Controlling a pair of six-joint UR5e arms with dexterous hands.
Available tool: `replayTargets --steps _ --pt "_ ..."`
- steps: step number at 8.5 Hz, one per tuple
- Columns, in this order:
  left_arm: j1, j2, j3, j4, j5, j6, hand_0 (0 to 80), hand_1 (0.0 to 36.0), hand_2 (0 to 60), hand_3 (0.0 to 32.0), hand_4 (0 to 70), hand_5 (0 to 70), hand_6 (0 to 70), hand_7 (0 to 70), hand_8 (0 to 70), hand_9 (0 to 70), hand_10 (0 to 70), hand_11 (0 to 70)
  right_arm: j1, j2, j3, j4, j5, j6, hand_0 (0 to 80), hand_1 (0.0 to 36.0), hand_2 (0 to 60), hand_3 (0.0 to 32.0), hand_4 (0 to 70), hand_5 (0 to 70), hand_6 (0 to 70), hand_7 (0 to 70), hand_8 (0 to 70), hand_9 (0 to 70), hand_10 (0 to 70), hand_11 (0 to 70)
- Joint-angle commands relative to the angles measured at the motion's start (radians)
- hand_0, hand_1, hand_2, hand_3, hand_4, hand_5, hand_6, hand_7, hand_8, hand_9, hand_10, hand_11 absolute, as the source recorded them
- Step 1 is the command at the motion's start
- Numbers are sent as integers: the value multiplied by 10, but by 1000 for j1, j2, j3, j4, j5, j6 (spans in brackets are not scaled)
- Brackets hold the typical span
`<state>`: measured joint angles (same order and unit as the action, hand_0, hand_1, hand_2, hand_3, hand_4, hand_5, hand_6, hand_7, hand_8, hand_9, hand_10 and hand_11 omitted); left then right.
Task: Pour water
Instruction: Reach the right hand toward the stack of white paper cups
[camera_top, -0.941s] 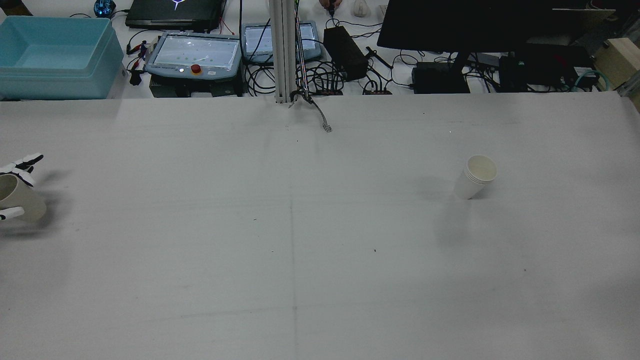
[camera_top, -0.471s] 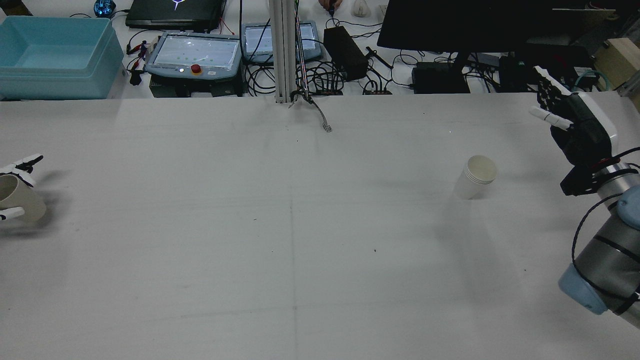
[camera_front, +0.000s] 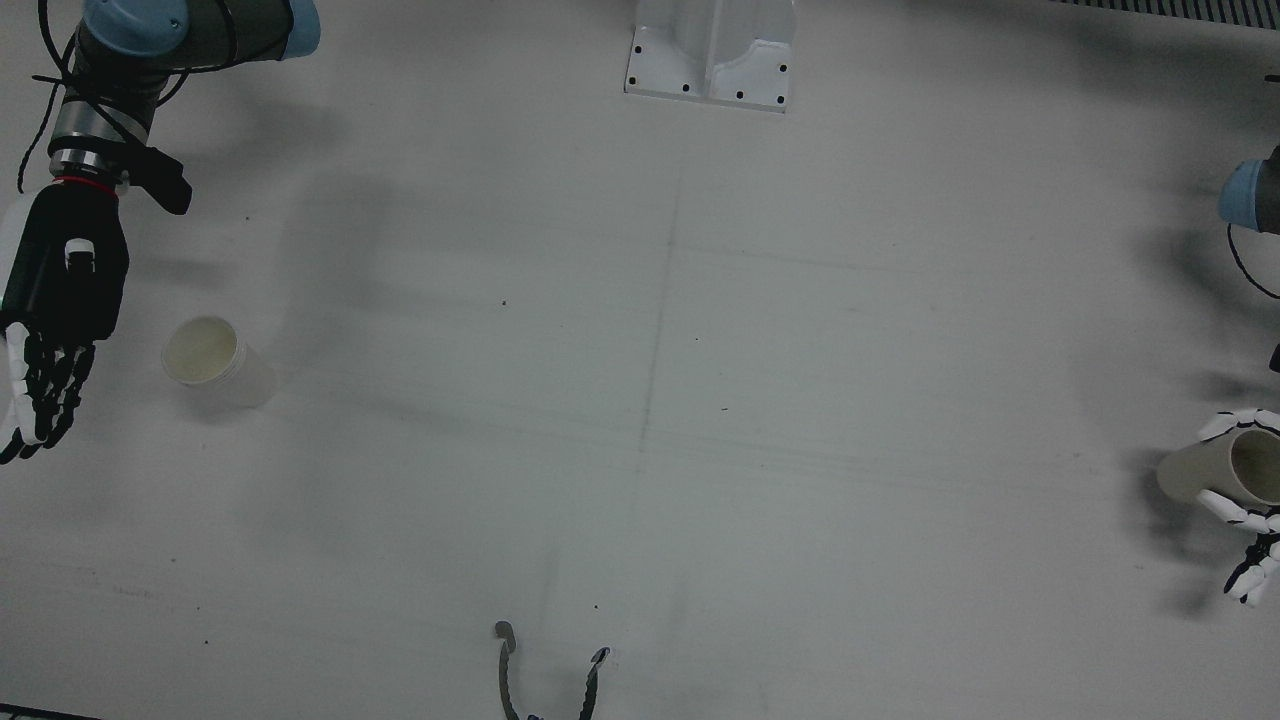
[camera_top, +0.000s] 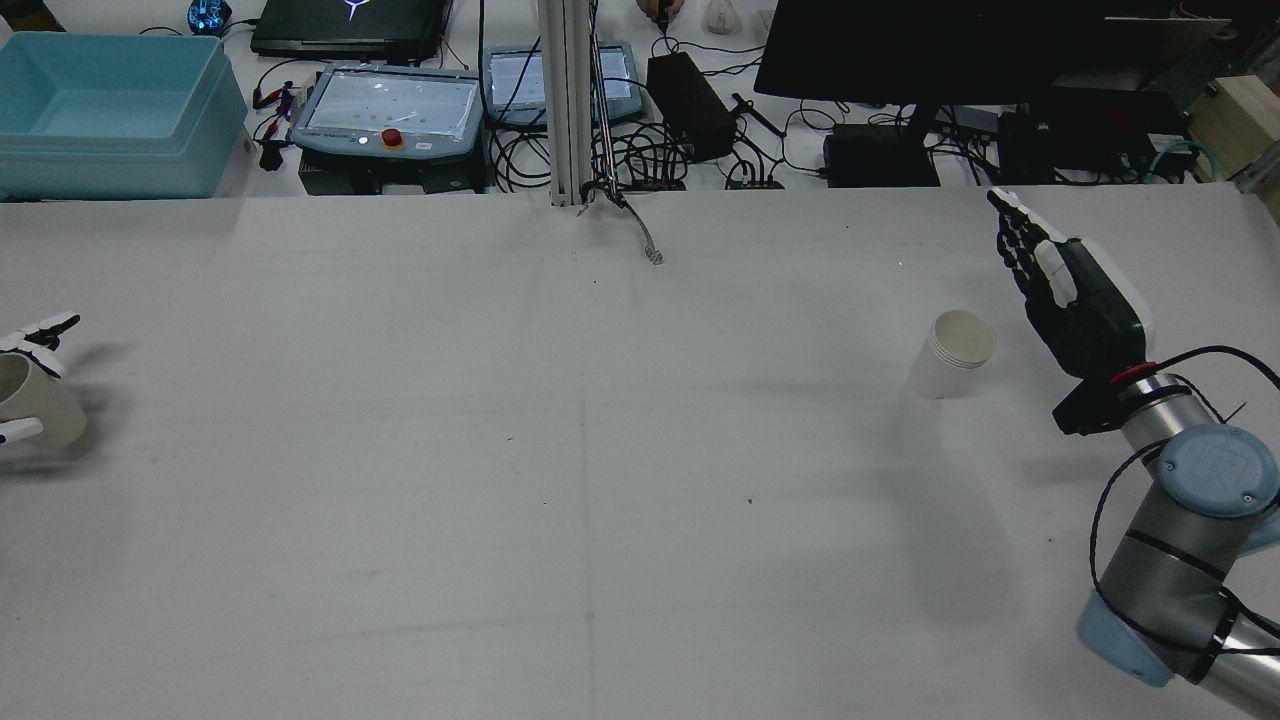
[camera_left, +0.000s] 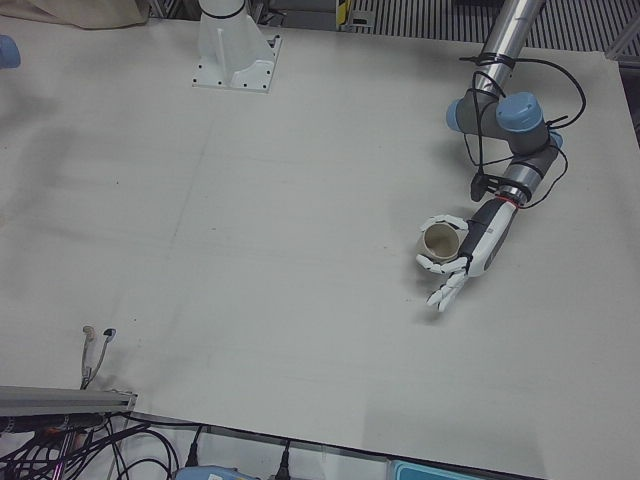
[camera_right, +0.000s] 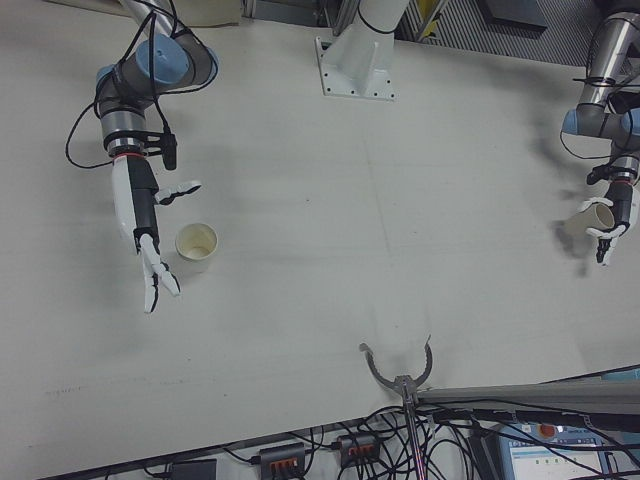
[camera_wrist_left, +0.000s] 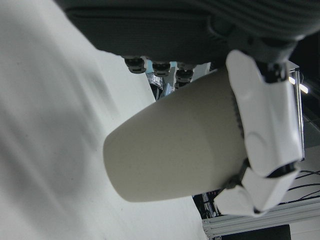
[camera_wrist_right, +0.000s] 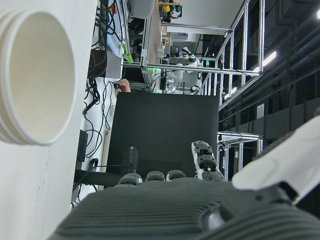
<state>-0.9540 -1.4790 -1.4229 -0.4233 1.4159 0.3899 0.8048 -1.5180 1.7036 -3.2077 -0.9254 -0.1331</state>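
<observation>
A stack of white paper cups (camera_top: 950, 355) stands upright on the right half of the table; it also shows in the front view (camera_front: 210, 355), the right-front view (camera_right: 196, 245) and the right hand view (camera_wrist_right: 35, 75). My right hand (camera_top: 1070, 290) is open, fingers stretched out, just beside the stack and not touching it. My left hand (camera_left: 470, 250) is shut on a beige paper cup (camera_left: 440, 240) at the table's far left edge (camera_top: 35, 405). Fingers (camera_wrist_left: 260, 115) wrap that cup (camera_wrist_left: 175, 145). Both cups look empty inside.
A blue bin (camera_top: 110, 110), teach pendants (camera_top: 390, 110), cables and a monitor (camera_top: 950, 50) lie beyond the table's far edge. A metal post (camera_top: 568, 100) with a dangling grey clip (camera_top: 650, 250) stands at back centre. The arms' pedestal (camera_front: 710, 60) is on the robot's side.
My right arm came into view from the right and moved left, up beside the white cups. My left hand with the beige cup shifted slightly further left.
</observation>
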Motion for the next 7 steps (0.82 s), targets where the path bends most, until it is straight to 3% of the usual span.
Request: replayTargets --steps 1,2,3,4,7 --pt "0 6 5 -5 3 0 528 182 302 0 607 517 106 79 47 26 23 42 -93 -10 -5 0 104 4 191 31 82 0 14 82 3 23 0 0 0 0" --pt "0 6 5 -6 3 0 529 181 296 0 606 517 105 79 46 24 22 41 -116 -11 -19 -1 114 3 355 80 116 0 0 40 0 0 0 0 0 0" --pt "0 6 7 -6 3 1 526 181 296 0 601 516 105 79 46 25 22 42 -112 -14 -18 -1 115 0 496 199 146 0 0 1 0 0 0 0 0 0" --pt "1 5 7 -8 3 1 525 178 289 0 598 513 105 78 45 24 22 41 -110 -34 -13 -1 137 1 587 277 114 0 0 0 0 0 0 0 0 0" --pt "0 8 9 -11 3 1 530 178 272 0 598 510 105 78 45 23 23 42 -147 -48 -18 -3 183 -31 800 349 31 0 0 0 0 0 0 0 0 10"
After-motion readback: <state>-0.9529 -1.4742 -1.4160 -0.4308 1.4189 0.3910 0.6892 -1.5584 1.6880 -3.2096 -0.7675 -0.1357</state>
